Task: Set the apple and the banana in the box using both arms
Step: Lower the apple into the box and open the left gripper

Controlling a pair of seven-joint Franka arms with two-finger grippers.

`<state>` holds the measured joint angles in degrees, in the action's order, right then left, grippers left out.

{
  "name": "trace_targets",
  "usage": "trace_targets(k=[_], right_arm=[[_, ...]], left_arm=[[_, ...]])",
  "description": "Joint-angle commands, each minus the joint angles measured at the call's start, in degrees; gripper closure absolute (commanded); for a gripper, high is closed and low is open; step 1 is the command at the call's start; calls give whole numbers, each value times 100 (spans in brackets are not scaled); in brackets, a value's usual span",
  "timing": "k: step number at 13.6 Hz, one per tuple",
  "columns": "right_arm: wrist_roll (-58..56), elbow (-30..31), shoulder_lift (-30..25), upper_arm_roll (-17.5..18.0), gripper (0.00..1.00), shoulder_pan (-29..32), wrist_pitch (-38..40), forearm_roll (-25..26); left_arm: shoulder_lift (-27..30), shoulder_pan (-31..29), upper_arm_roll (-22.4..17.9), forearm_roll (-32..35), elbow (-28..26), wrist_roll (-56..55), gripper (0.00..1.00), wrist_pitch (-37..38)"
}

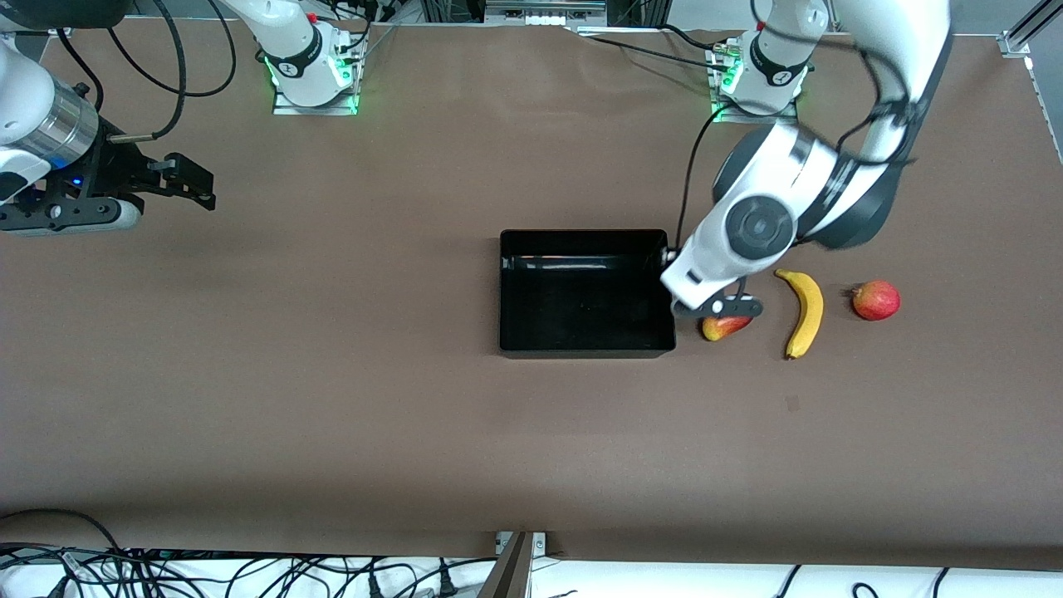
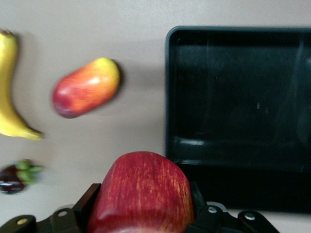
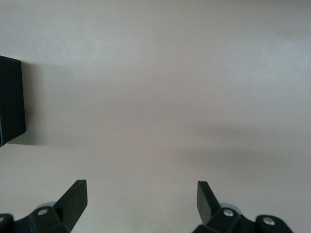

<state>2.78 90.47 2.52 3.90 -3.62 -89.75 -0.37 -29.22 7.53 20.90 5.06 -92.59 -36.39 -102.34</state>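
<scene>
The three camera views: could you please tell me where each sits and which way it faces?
Front view: high across the table, facing the bases; shows box, banana, both arms.
Left wrist view: on the left arm, looking down at box and banana; left claw gripping the apple.
Right wrist view: on the right arm, looking down at table; open right claw.
Shared: front and left wrist show box, banana.

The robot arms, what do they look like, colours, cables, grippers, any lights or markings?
Both arms are glossy white with rounded joints, black bands and loose black cables. The left arm shows a grey circular joint cap; the right arm has a silver metallic wrist ring with a small blue light. Each base glows green. The left gripper and right gripper are black, with two flat fingers fixed by small screws.
</scene>
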Motion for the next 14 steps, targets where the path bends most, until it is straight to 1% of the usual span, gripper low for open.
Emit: trace_targets(k=[1, 2, 5, 6, 7, 8, 9, 12, 14], right_arm=[[-103, -108, -50, 120, 0, 133, -16, 46], [-103, -134, -50, 120, 0, 133, 1, 72], [-129, -135, 64, 120, 0, 142, -52, 64], [-42, -135, 73, 120, 0, 133, -43, 29], [-15, -135, 64, 120, 0, 133, -43, 2], [-15, -143, 64, 146, 0, 125, -51, 11], [-6, -161, 64, 155, 0, 64, -69, 46], [3, -258, 82, 147, 0, 45, -95, 63], [3, -266, 91, 146, 0, 45, -87, 46]], left_arm=[[-759, 556, -33, 145, 348, -1498, 93, -311], [-865, 635, -33, 153, 347, -1929, 92, -417], [-989, 689, -50, 153, 216, -2092, 90, -488], [-1067, 688, -50, 153, 163, -2092, 88, -488], [-1147, 697, -50, 153, 145, -2083, 83, -480], [-1208, 697, -42, 153, 119, -2074, 50, -445], [-1209, 645, -50, 153, 110, -2057, 1, -410], [-1069, 566, -33, 39, 372, -2126, 0, -120], [-771, 426, -33, -48, 574, -2109, 0, 361]])
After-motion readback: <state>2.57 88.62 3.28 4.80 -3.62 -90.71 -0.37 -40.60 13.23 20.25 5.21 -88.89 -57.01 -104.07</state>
